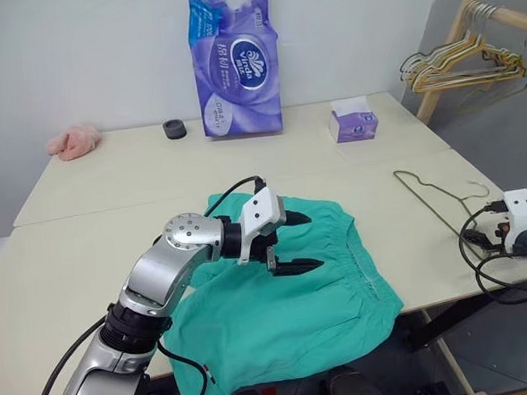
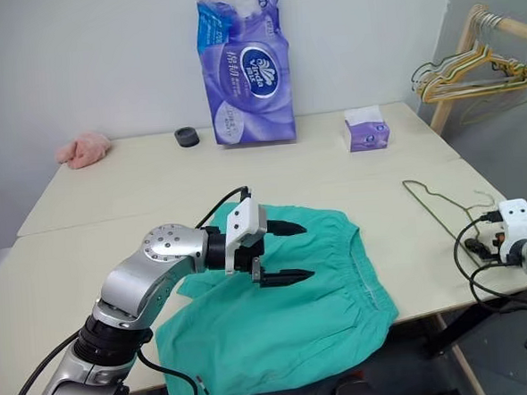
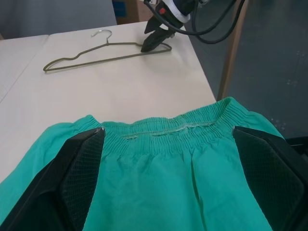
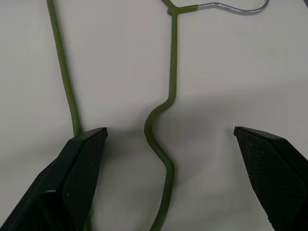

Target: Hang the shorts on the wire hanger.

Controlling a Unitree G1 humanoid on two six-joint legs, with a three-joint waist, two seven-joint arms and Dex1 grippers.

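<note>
The shorts [image 1: 283, 290] lie flat on the near edge of the surface [image 1: 111, 184], waistband turned toward the robot's right, hems toward its left, one part hanging over the front edge; the left gripper [image 1: 293, 242] hovers well above the middle of the cloth, fingers spread wide, pinching nothing, pointing toward the waistband. The hanger [image 1: 435, 198] lies flat on the bare surface to the right of the shorts, apart from them, hook toward the far right edge; its long axis runs from far-left to near-right. The right gripper [image 3: 156, 39] stands at the hanger's near-right end, fingers spread, holding nothing; in the right wrist view its open fingers straddle the kinked wire [image 4: 161, 125], the second wire passing by one finger [image 4: 72, 178], the hook ahead; whether the fingertips touch the surface cannot be told.

Judgement: the right arm is plainly the nearer to the hanger and the left to the shorts; the coming move turns on the right gripper closing across the thin wire that runs lengthwise between its fingers; flat wire on a hard surface is likely to slip.
</note>
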